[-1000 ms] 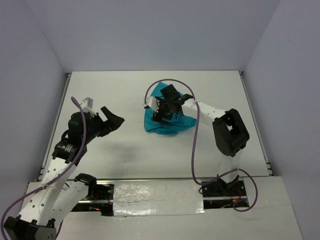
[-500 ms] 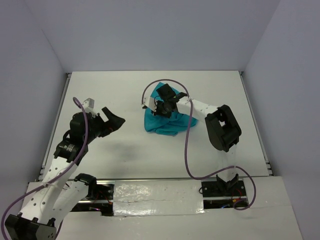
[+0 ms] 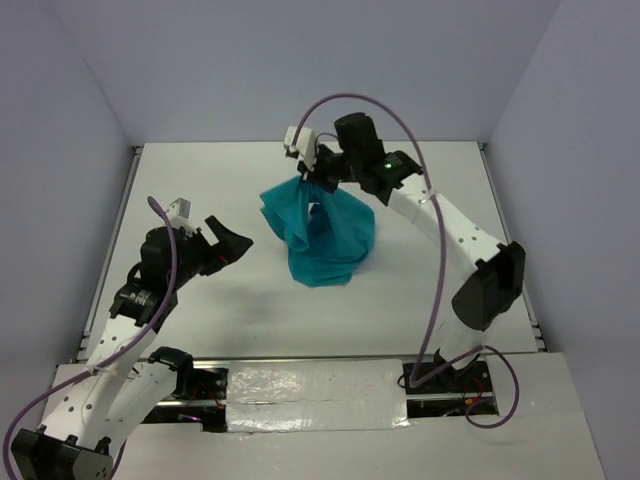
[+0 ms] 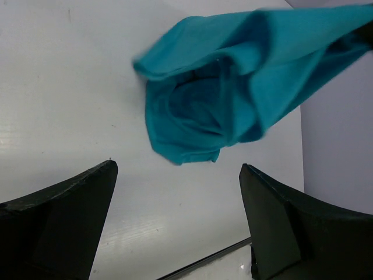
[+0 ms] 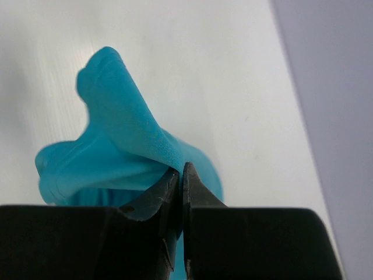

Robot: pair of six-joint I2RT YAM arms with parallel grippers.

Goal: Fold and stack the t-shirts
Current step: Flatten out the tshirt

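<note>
right end effector (image 3: 312, 172): clenched on a top fold of the t-shirt (image 3: 325, 228) | t-shirt: hangs bunched directly beneath right end effector, lower folds down at the table (image 3: 200, 180), contact unclear | left end effector (image 3: 228, 238): released, spread wide, empty, well left of right end effector, apart from cloth
</note>
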